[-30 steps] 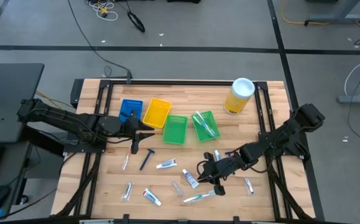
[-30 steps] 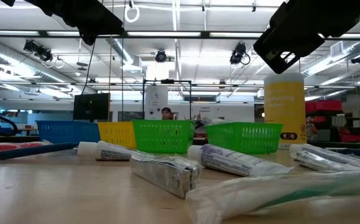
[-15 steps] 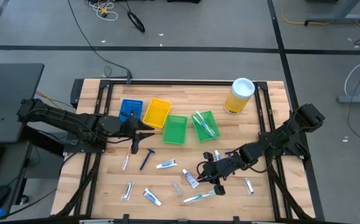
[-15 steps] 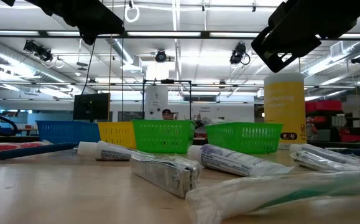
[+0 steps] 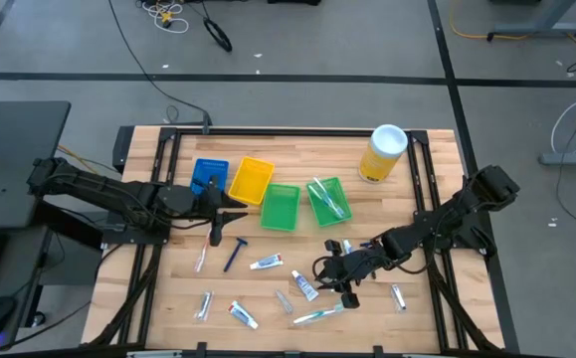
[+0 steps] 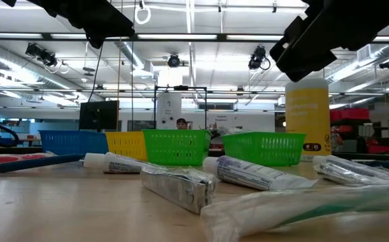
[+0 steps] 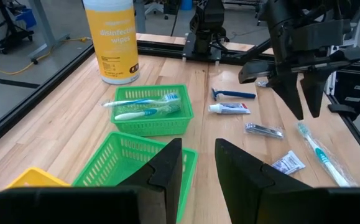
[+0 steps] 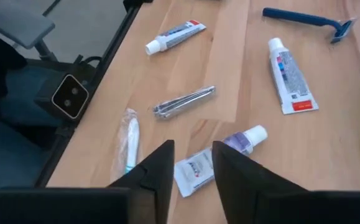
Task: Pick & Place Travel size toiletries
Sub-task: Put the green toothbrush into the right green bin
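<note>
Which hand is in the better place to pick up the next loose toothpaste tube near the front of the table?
Likely the right hand: it hangs open above the toothpaste tube. The left hand waits near the blue bin.

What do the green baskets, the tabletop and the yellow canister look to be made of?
Green baskets: likely moulded plastic, with glossy lattice walls you can see through. Tabletop: wood, butcher-block style, with pale joined strips and visible grain. Yellow canister: probably plastic, with a smooth printed label reading "disinfecting wipes" and a white lid in the high view.
</note>
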`<move>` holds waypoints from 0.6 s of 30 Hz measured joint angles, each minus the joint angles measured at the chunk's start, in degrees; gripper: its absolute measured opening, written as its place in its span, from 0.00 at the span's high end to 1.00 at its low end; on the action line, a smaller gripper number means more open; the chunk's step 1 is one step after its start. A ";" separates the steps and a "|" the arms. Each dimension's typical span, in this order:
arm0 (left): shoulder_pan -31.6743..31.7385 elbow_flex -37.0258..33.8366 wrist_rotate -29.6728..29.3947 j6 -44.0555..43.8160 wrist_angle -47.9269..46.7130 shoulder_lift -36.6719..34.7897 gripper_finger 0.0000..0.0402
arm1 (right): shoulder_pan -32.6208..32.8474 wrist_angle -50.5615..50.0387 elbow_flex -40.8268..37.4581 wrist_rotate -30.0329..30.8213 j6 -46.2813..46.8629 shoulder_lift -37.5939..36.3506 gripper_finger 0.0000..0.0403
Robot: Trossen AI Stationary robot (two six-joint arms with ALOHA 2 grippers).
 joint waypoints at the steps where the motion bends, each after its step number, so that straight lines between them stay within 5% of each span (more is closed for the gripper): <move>1: -0.02 0.00 0.00 0.00 0.00 -0.02 0.74 | -0.04 0.26 0.00 -0.08 -0.21 0.00 0.68; 12: 0.00 0.00 0.00 0.00 0.00 -0.02 0.74 | 4.49 4.22 0.22 -5.07 0.05 7.61 0.60; 18: -0.01 0.00 0.01 -0.31 0.03 -0.02 0.74 | 6.90 0.51 7.73 -7.06 -2.40 14.98 0.60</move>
